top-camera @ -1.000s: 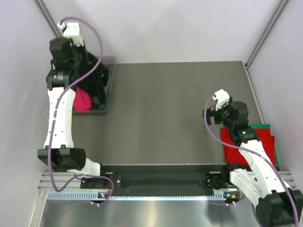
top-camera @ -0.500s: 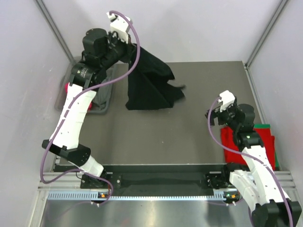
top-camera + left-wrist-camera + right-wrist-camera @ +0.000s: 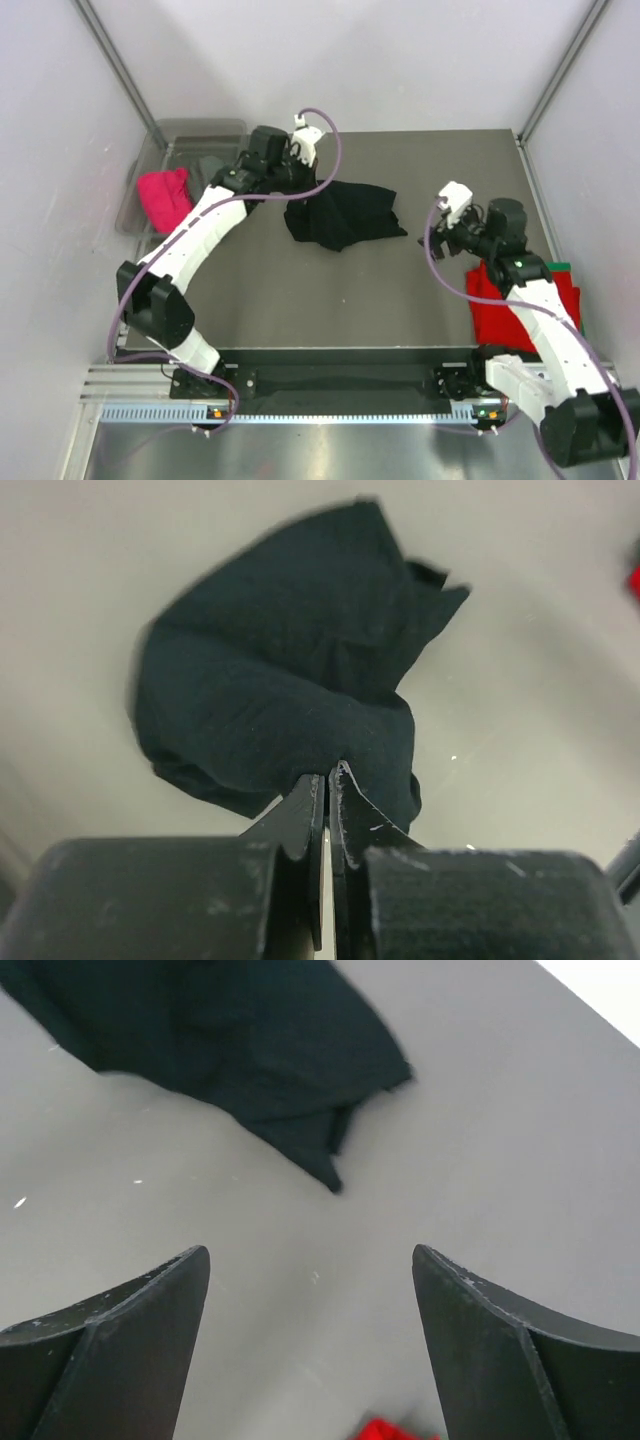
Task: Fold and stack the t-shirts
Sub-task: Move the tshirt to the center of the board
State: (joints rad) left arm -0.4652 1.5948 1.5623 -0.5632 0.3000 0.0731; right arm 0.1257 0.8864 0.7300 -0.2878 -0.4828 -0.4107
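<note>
Over the far half of the table (image 3: 400,300), left of centre, the black shirt (image 3: 345,215) hangs from the raised L gripper. It's soft matte knit, a rounded drape w/ a pointed flap sticking out toward the right. The L gripper (image 3: 297,188) is up at the shirt's far-left edge. In its wrist view the two dark fingers (image 3: 300,815) are pressed together w/ only a hairline btwn them, and a bunched fold of the cloth is caught at the tips.

The R gripper (image 3: 441,238) hovers over bare table right of the black shirt, not touching it. Its fingers (image 3: 130,1310) are scuffed dark wedges, spread wide, nothing btwn them. Under the R arm at the table's right edge lies a red shirt (image 3: 520,310), folded flat, approx rectangular. A green shirt (image 3: 555,266) peeks out along its far edge.

At the far-left corner is a tub (image 3: 200,128) of translucent grey plastic, rectangular, w/ a bunched pink shirt (image 3: 163,197) at its left side and some grey cloth (image 3: 208,165) beside that.

Table top is dark grey, smooth, matte, w/ faint specks. Walls are pale and plain, w/ metal struts in the corners. A ribbed metal rail runs along the near edge.
</note>
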